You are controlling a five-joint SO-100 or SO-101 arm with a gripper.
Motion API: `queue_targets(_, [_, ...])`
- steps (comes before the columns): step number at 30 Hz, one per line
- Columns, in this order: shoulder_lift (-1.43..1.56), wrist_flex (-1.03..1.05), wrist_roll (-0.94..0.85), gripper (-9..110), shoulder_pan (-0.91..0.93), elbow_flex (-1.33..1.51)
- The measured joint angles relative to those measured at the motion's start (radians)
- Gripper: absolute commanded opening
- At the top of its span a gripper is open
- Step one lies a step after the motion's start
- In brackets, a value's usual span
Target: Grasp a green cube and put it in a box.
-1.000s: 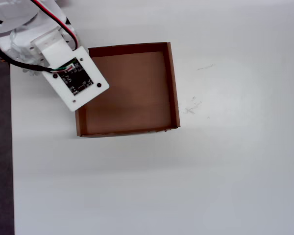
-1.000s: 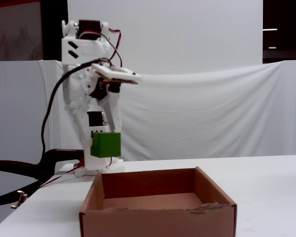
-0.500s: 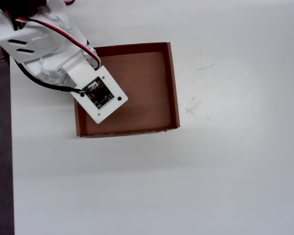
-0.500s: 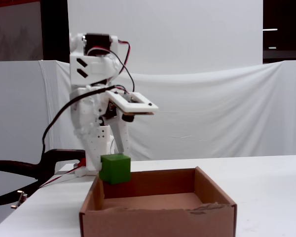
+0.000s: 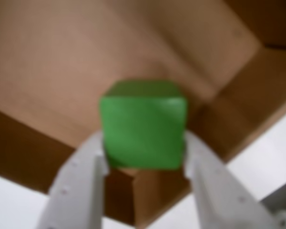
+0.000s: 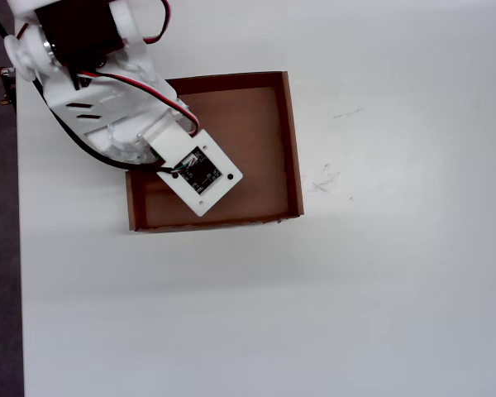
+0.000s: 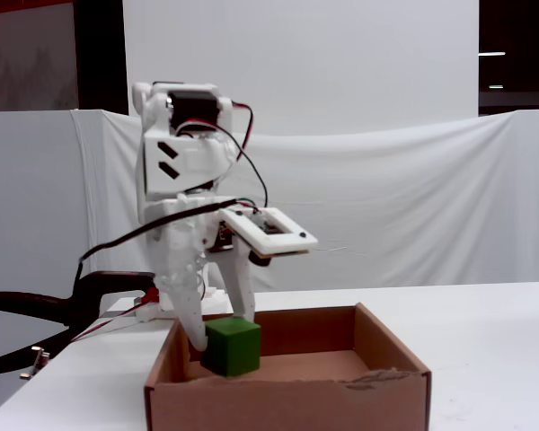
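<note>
The green cube (image 5: 143,124) fills the middle of the wrist view, pinched between two white fingers (image 5: 83,183), with my gripper (image 5: 144,143) shut on it. In the fixed view the green cube (image 7: 232,346) sits low inside the box (image 7: 287,404), near its left side, and my gripper (image 7: 226,334) reaches down over the wall. Whether the cube touches the floor, I cannot tell. From overhead, the wrist's white camera plate (image 6: 200,174) hangs over the lower left part of the box (image 6: 293,141) and hides both cube and fingers.
The box stands on a white table (image 6: 380,281), whose left edge meets a dark strip (image 6: 0,289). Faint pencil marks (image 6: 322,178) lie right of the box. A black clamp (image 7: 36,310) juts out at the table's left end in the fixed view.
The arm has swung forward and down. The cube went from hanging above the box's back-left rim to sitting low inside the box. The gripper stays shut on it.
</note>
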Motion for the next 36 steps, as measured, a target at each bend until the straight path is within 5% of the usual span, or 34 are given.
queue_targets(16, [0.023, -0.081, 0.014, 14, -0.054, 0.147])
queue_targets(24, [0.054, -0.067, 0.014, 23, -0.048, 0.147])
queue_targets(36, [0.374, 0.204, 0.114, 24, 0.219, 0.049])
